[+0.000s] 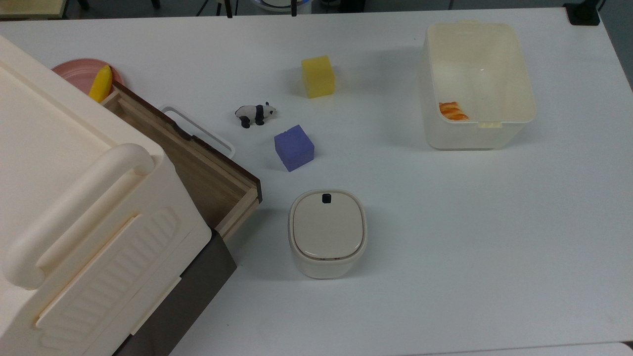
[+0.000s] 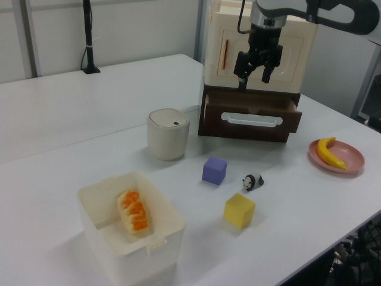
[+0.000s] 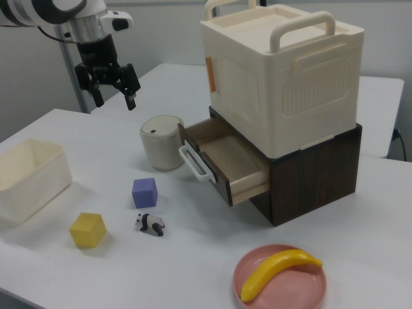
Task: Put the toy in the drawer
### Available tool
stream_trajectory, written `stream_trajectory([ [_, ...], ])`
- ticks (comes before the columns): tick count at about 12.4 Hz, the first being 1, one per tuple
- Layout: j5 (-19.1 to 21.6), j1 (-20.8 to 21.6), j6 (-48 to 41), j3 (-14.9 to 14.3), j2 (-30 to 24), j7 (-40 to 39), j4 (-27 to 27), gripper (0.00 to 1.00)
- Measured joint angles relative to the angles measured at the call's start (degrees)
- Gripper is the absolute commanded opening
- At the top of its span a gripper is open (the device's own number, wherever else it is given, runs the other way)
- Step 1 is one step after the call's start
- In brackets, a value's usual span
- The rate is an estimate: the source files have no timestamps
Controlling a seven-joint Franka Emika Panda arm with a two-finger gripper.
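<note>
Panda figurine (image 1: 255,114): standing on the table (image 1: 445,247) between yellow cube (image 1: 318,76) and purple cube (image 1: 293,147), long axis lying across the top view, head pointing toward the top view's right. Drawer (image 1: 198,163): sitting pulled open, nothing inside. Gripper (image 3: 107,87): hanging above the table with fingers spread, gripping nothing.

My white table (image 1: 445,247) carries the cream cabinet (image 1: 74,198), pink plate (image 1: 74,69), panda toy (image 1: 255,114), yellow foam cube (image 1: 318,76), purple foam cube (image 1: 293,147), lidded cream canister (image 1: 327,233), translucent cream bin (image 1: 477,143).

Panda toy (image 1: 255,114) on the table (image 1: 445,237), between two cubes and the open drawer (image 1: 198,163).
</note>
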Motion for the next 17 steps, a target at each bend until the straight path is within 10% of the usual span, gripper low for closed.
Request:
stream_trajectory([
  [17, -0.74, -0.05, 0.00, 0.00, 0.02, -0.37, -1.28, 1.00],
])
